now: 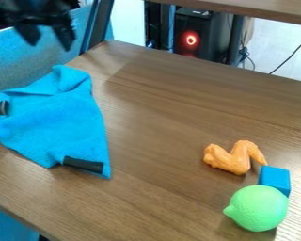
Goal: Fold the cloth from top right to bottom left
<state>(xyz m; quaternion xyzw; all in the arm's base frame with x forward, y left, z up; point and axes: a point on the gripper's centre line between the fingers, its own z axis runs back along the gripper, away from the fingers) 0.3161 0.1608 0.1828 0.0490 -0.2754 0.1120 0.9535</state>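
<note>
Blue cloth (62,124) lies rumpled at left; at far left, the claw (49,43) hangs, fingers spread apart.

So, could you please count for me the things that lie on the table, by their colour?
Blue: 2 (cloth, block)
Orange: 1 (wing-shaped toy)
Green: 1 (lemon-shaped toy)
Total: 4

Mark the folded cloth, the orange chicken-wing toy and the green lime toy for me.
Cloth (55,124): camera view, middle of its blue fabric.
Orange chicken-wing toy (233,160): camera view, lower middle.
Green lime toy (258,208): camera view, centre of its rounded side.
</note>
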